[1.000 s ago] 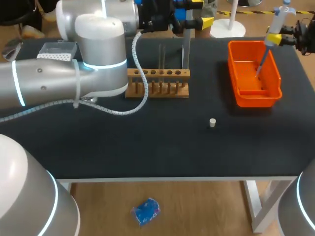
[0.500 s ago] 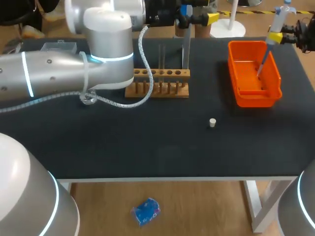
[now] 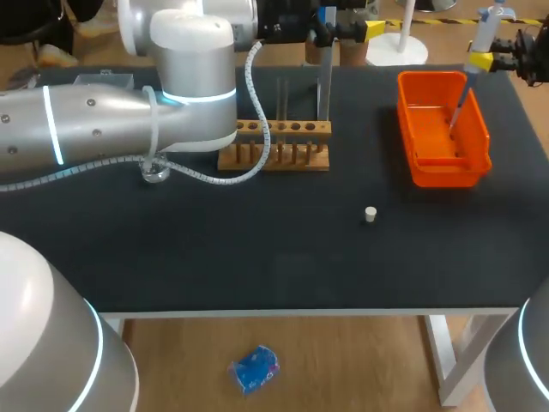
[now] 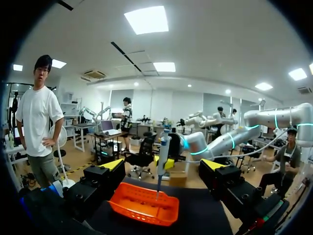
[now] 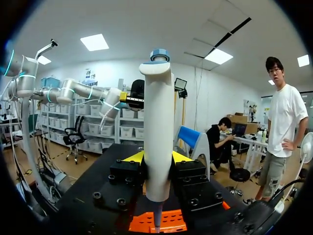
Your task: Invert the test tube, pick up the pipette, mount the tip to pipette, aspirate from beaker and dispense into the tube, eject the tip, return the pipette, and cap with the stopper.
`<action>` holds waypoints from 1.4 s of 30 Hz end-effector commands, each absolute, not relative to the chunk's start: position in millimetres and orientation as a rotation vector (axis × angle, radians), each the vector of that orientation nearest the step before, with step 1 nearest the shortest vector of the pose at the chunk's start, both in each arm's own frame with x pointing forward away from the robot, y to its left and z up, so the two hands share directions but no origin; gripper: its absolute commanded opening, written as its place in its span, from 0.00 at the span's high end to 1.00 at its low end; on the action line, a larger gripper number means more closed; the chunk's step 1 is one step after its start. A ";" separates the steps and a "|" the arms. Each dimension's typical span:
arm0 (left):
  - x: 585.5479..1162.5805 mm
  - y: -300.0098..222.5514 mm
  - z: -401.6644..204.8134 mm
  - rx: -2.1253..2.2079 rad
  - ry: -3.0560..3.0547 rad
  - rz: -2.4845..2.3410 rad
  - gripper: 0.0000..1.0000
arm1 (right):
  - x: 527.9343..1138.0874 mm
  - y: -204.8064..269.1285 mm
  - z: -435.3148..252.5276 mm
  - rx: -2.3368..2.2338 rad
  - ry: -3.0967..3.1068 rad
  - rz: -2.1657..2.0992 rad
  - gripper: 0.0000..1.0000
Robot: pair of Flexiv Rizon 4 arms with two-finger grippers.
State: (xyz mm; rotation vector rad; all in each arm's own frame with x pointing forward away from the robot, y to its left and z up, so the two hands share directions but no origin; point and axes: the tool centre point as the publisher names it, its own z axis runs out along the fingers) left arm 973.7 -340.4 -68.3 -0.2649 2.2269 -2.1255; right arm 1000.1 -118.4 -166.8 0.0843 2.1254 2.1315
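My right gripper is shut on the white pipette above the orange bin at the table's far right. The pipette's thin lower end points down into the bin. In the right wrist view the pipette stands upright between the yellow tips of that gripper. My left gripper is open and empty at the table's far edge, behind the wooden rack. A tall test tube stands in the rack. The small white stopper lies on the table.
A small glass beaker sits under my left arm, with the tip box partly hidden behind it. In the left wrist view the gripper faces the pipette and the bin.
My left arm has swung back and to the right, uncovering the beaker. The right gripper has kept the pipette over the bin.
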 end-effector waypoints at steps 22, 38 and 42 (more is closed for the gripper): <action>972.4 -425.0 -40.6 -0.156 2.233 -2.091 0.00 | 1002.2 -119.5 -167.3 0.077 2.129 2.136 1.00; 980.4 -432.1 -45.8 -0.126 2.306 -2.030 0.00 | 1002.2 -119.5 -167.3 0.077 2.129 2.136 1.00; 989.3 -441.8 -51.1 -0.091 2.392 -1.966 0.00 | 1002.2 -119.5 -167.3 0.077 2.129 2.136 1.00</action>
